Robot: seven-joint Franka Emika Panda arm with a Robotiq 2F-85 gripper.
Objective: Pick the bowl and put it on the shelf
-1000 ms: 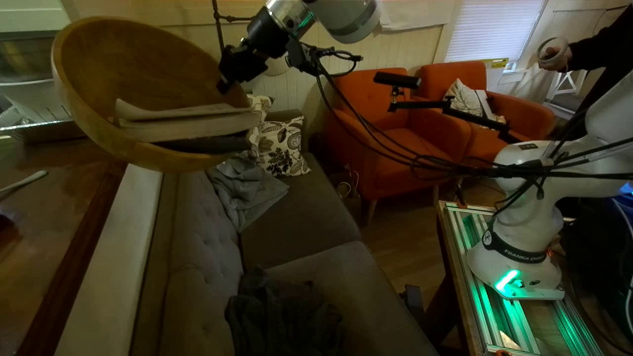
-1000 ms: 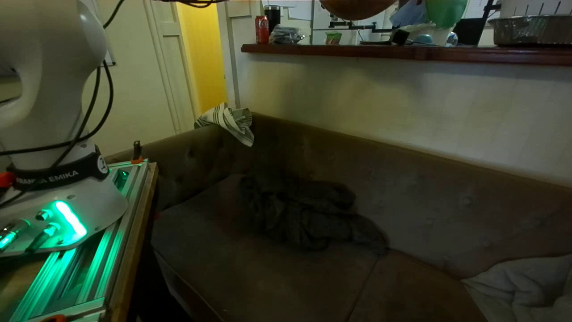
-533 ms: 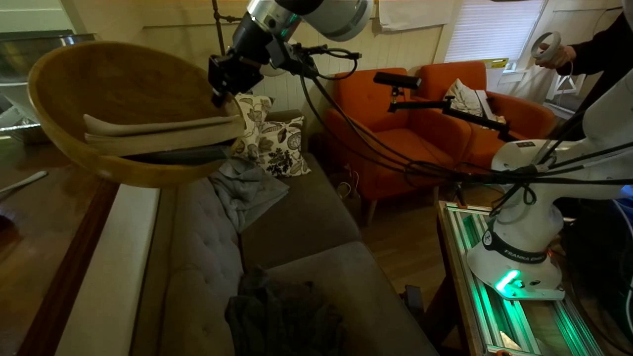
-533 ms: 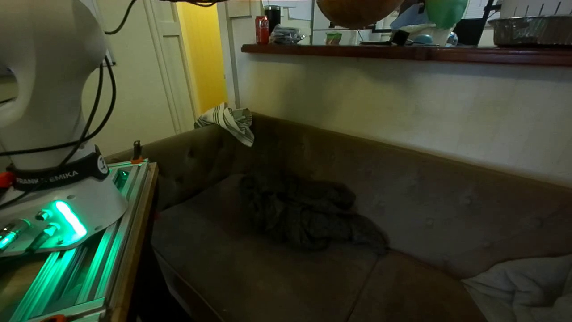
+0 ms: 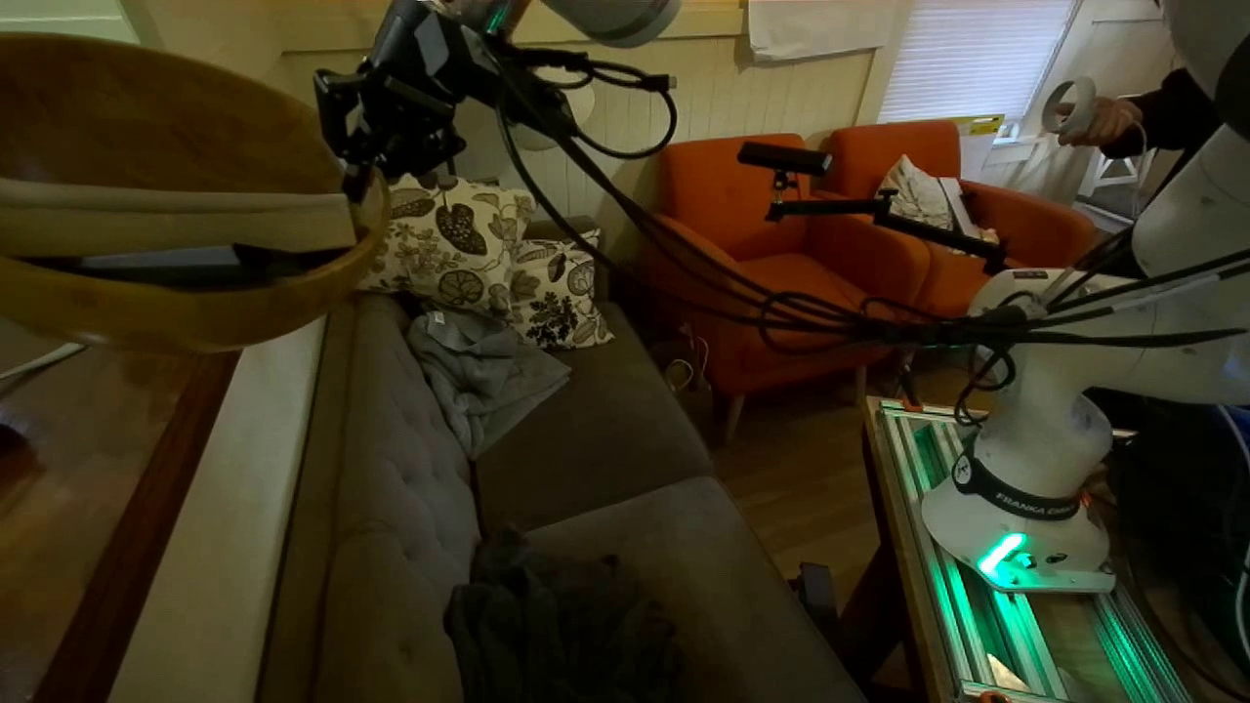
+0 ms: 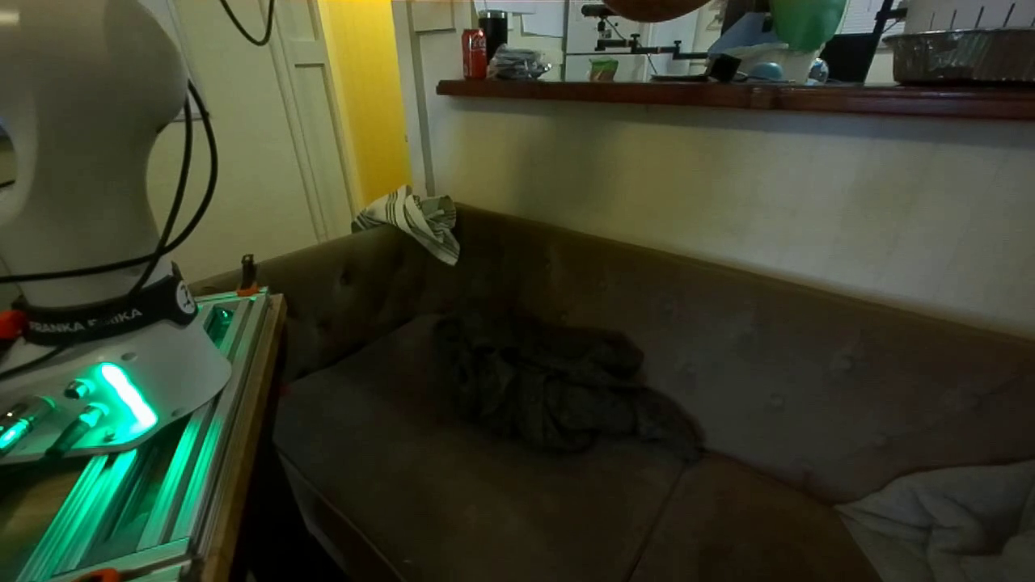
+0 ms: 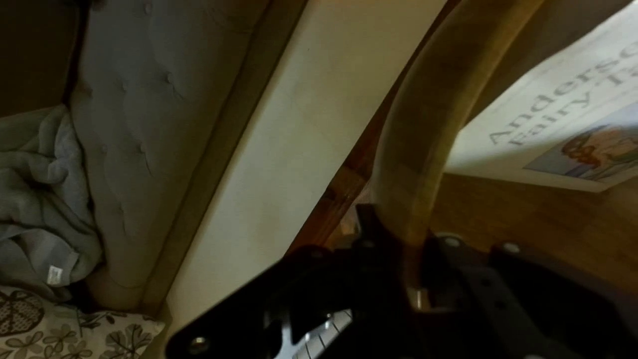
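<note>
The bowl (image 5: 186, 317) is large, round and tan-brown. It is held in the air, tilted, cut off by the left edge of an exterior view. Books (image 5: 176, 220) lie inside it; a cover shows in the wrist view (image 7: 563, 114). My gripper (image 5: 359, 181) is shut on the bowl's rim, one finger on each side of the wall (image 7: 423, 124). In an exterior view only the bowl's underside (image 6: 656, 8) shows, a gap above the shelf (image 6: 687, 93). The shelf's reddish-brown top (image 5: 161, 478) and pale front face (image 5: 225, 488) run below the bowl.
On the shelf stand a red can (image 6: 475, 54), a plastic-wrapped bundle (image 6: 517, 63), a green object (image 6: 807, 23) and a foil tray (image 6: 962, 56). A grey sofa (image 5: 391, 459) runs along the shelf. Patterned pillows (image 5: 454, 234) and orange armchairs (image 5: 762, 244) are beyond.
The gripper and bowl have moved left and look nearer in an exterior view. The bowl dipped, then rose again. The grip on the rim and the books inside look unchanged.
</note>
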